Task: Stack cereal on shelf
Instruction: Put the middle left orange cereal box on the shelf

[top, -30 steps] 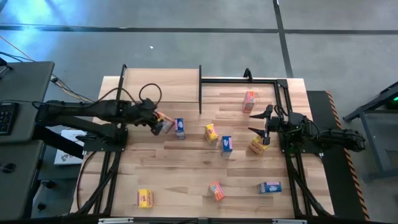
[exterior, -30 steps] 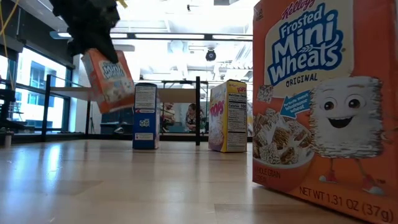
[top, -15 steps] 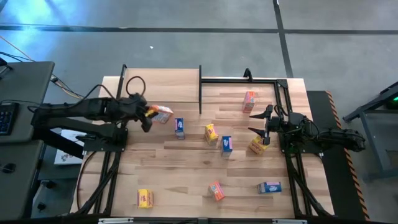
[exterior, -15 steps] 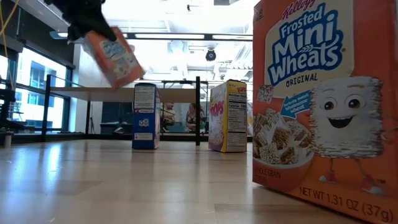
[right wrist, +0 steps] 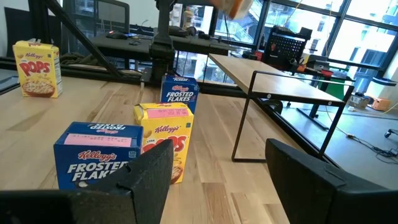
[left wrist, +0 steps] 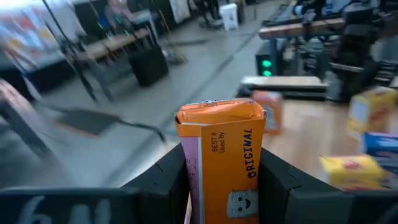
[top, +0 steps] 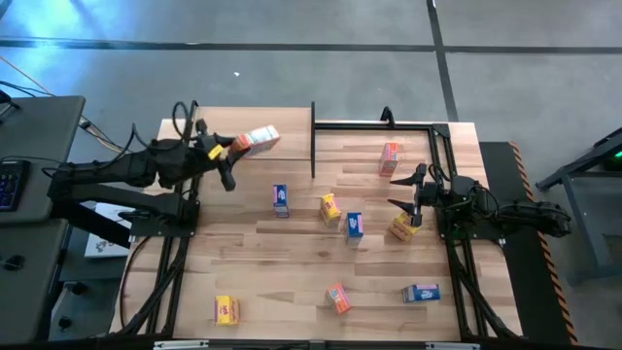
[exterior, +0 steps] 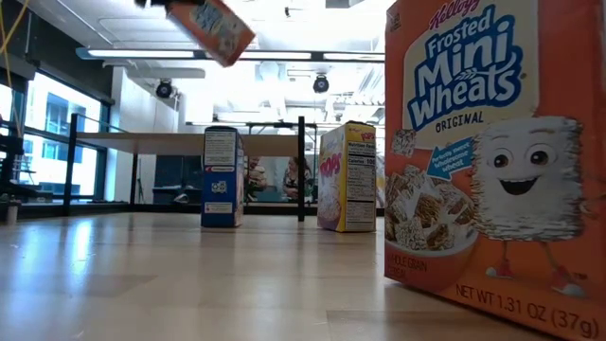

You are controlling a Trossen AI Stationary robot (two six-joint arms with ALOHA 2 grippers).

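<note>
Shelf (top: 253, 146) occupies far-left portion of table (top: 292, 253); black post (top: 313, 141) marks its inner end; plank surface bare except under the raised box. Open lane on tabletop between shelf edge and nearest boxes; near-left quadrant holds only one yellow box (top: 226, 310) close to front edge.

Left gripper (top: 225, 149) raised above the shelf w/ arm reaching in from left side; clenched on an orange cereal box (top: 259, 139), which is tilted and airborne over the plank, not touching it. Left wrist view: box (left wrist: 224, 158) pinched between both fingers (left wrist: 163, 180), "ORIGINAL" text legible. Low view: same box (exterior: 216, 28) high at the frame top, slanted.

Right gripper (top: 406, 192) at right side of table, arm folded, low; fingers spread, nothing between them; yellow box (top: 403, 227) just beside it.

Remaining cereal on tabletop: blue box (top: 281, 199), yellow box (top: 330, 208) and blue box (top: 354, 225) in a loose diagonal mid-table; orange box (top: 389, 158) far right; orange box (top: 337, 298) and blue box (top: 421, 292) near front edge, the blue one lying flat. All well apart from each other except the mid-table pair, which are near.

Surface: light wood planks, clean. Room: grey concrete floor, desk w/ keyboard (top: 10, 185) at left; windows and ceiling lights in low view; two people seated far back, too small for detail.
</note>
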